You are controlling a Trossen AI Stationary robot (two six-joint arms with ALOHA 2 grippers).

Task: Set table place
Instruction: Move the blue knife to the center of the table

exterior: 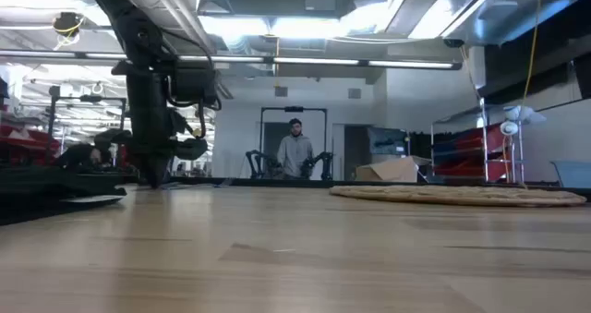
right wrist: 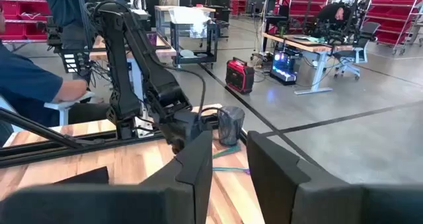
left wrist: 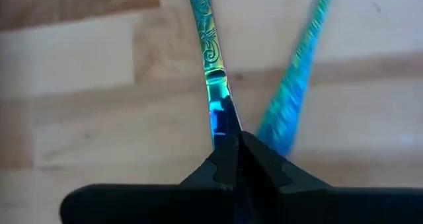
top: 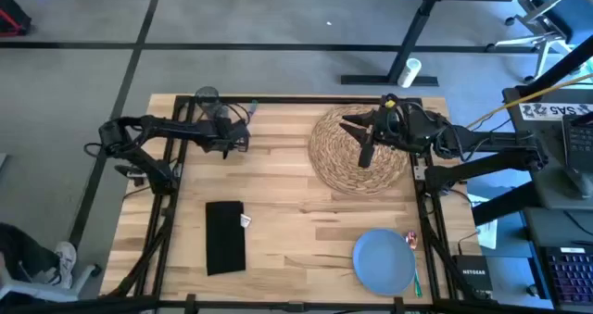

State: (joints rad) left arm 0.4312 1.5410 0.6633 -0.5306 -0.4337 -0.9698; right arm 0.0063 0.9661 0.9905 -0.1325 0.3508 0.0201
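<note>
**Left arm pinching cutlery at the far edge; lift cleanly before carrying**

High view: the left gripper (top: 236,138) sits at about ten o'clock on the table (top: 287,212), just beside the grey glass (top: 207,98). The right gripper (top: 357,129) hovers over the woven placemat (top: 347,170) at about one o'clock. The black napkin (top: 224,236) lies at seven o'clock and the blue plate (top: 384,261) at five o'clock, with a piece of cutlery showing at the plate's right rim. Nothing yet lies on the placemat.

Low view: one arm comes down to the tabletop at nine o'clock; the placemat lies flat at three o'clock. A person (exterior: 295,152) stands in the room behind.

Left wrist view: the left fingers are closed narrow on the blade of a teal knife (left wrist: 210,59); a second teal-green piece (left wrist: 297,78) lies crossed just beside it, apart from the pinch.

Right wrist view: the right fingers (right wrist: 195,164) stand parted and hold nothing, with the glass and the left arm beyond.

To do this step well, I judge the left arm should raise the knife straight up so it does not drag its crossed neighbour, then keep clear of the glass on the way towards the placemat.
</note>
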